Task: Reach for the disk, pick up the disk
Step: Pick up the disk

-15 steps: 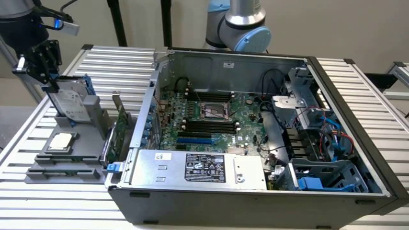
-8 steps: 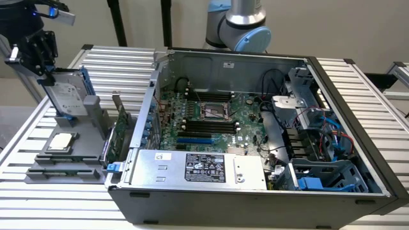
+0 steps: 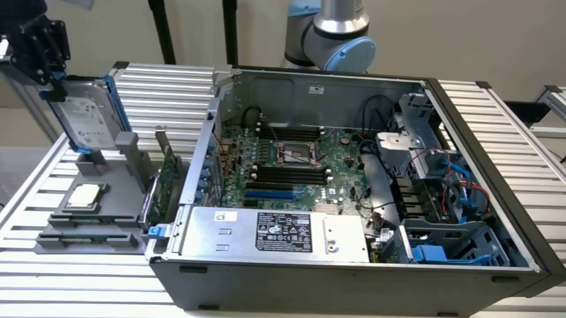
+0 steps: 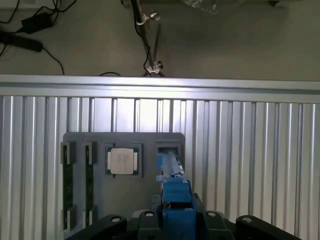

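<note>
Silver-grey in its blue frame, the disk [image 3: 89, 116] stands on end at the exterior view's left. Its long axis is near upright, top leaning left, label towards the camera. My gripper [image 3: 52, 79] points down, clamped on its upper end. Its lower end sits at the grey tray [image 3: 124, 189] on the worktop [image 3: 53, 285].

On the wrist view, the disk [image 4: 172, 195] runs edge-on from the gripper [image 4: 176, 222] to the tray's slot beside the chip [image 4: 122, 161].

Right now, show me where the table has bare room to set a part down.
Bare slats: behind the tray, between the tray and the table's near edge, and on the exterior view's right of the computer case. Crowded: the tray, with chip, memory sticks and the disk, and inside the case.
</note>
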You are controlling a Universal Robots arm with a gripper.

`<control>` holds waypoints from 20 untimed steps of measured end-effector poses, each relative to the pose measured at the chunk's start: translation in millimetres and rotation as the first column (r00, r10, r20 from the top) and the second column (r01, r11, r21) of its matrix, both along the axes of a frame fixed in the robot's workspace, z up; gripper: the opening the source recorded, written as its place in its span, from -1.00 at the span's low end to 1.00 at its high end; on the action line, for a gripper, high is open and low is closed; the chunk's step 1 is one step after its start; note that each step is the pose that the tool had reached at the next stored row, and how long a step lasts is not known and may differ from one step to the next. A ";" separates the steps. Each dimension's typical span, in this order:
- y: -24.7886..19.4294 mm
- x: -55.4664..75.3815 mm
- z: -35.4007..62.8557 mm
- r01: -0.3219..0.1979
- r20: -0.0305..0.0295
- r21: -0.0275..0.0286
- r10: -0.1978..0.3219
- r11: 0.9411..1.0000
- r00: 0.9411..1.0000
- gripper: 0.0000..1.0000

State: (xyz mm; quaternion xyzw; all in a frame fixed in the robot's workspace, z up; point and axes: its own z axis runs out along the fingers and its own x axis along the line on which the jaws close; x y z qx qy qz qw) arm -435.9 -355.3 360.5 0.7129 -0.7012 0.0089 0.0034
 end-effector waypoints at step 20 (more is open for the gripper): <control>-14.1 40.1 80.3 -0.011 0.000 0.021 0.011 1.000 1.000 -0.35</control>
